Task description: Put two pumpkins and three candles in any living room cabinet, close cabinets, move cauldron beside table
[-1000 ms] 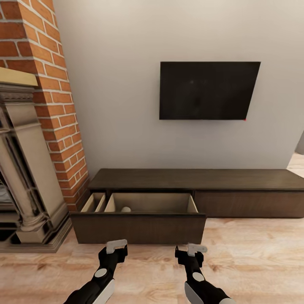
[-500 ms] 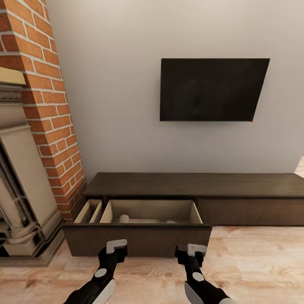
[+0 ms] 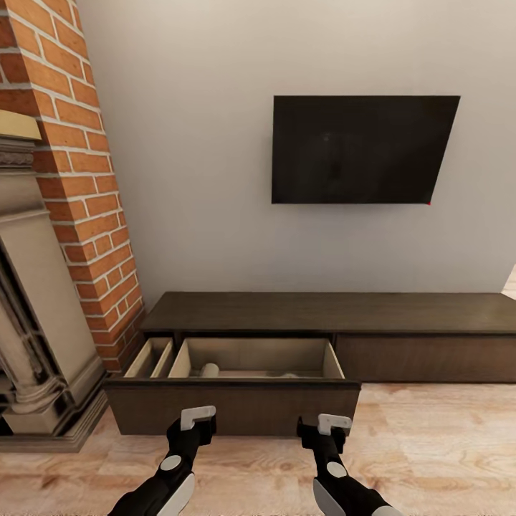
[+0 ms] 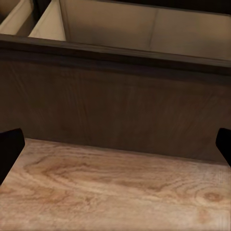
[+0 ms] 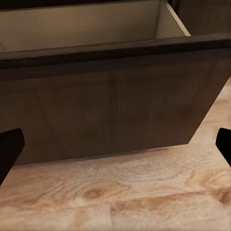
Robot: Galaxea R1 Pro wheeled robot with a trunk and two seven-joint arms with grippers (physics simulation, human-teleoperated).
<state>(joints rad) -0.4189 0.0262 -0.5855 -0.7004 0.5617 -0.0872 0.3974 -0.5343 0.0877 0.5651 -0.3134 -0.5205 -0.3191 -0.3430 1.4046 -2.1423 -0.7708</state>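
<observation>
A: Nearest, left gripper (image 3: 197, 418) and right gripper (image 3: 326, 423): fingers wide, holding nothing, low over the wooden floor (image 3: 430, 444).

B: Beyond them, the cabinet (image 3: 322, 337): drawer (image 3: 233, 405) open, looming larger than a second ago. Closing it looks next.

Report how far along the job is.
Not done yet: pale items lie in the cabinet's pulled-out drawer, too small to identify. In hand: nothing; left gripper and right gripper are open, facing the drawer front. Left: shutting the drawer; the cauldron.
</observation>
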